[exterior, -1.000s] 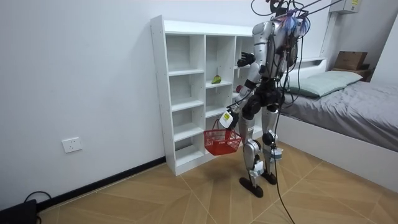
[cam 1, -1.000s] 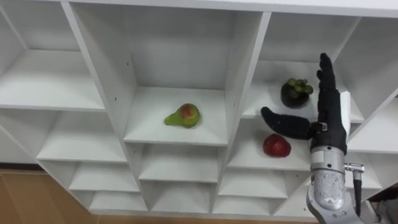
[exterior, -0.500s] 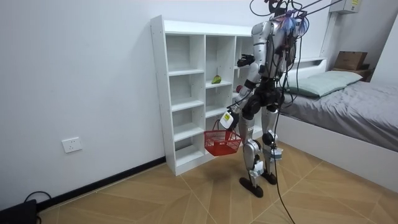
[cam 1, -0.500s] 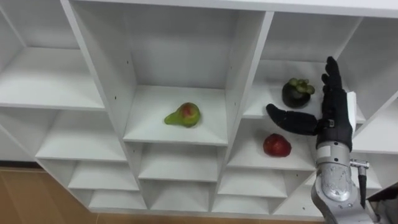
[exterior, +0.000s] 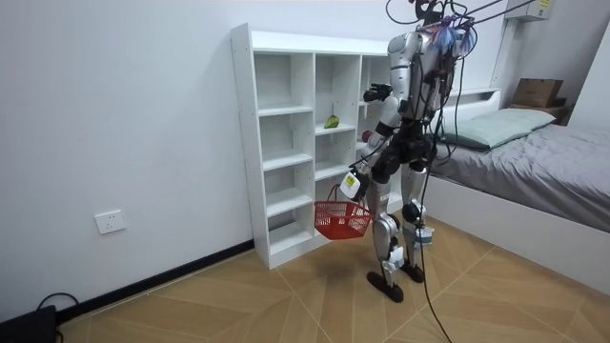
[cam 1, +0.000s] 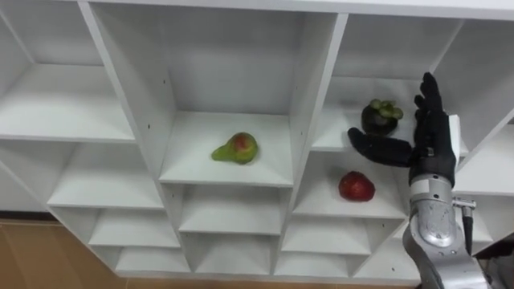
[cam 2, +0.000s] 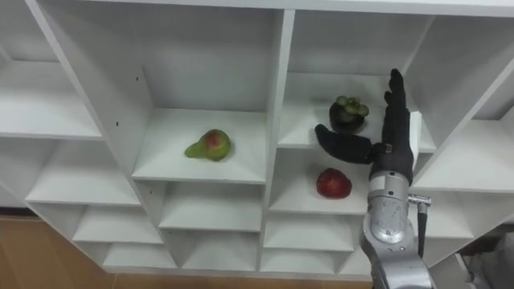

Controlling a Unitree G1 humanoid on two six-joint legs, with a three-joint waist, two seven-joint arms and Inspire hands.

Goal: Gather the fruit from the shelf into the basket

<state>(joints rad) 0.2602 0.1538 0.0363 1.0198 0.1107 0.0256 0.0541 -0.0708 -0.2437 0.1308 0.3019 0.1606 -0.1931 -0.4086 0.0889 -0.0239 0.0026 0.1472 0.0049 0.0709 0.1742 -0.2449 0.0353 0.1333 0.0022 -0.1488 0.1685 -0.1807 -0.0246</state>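
A green-red pear (cam 1: 235, 149) lies in the middle compartment of the white closet (cam 1: 317, 96). In the compartment to its right a dark mangosteen (cam 1: 379, 118) sits on the upper shelf. A red apple (cam 1: 356, 186) lies on the shelf below it. My right hand (cam 1: 432, 144) is raised open in front of that compartment, fingers pointing forward and thumb stretched left just under the mangosteen, holding nothing. In the room view my left hand (exterior: 351, 183) hangs low, shut on the handle of a red basket (exterior: 342, 218).
I stand facing the closet (exterior: 286, 143) on a wooden floor. A bed (exterior: 534, 157) stands at the room view's right behind me. Bare white shelves (cam 1: 64, 104) lie left of and below the pear.
My right hand has moved a little forward, its thumb now closer under the mangosteen. The fruits have not moved; the basket has shifted a little.
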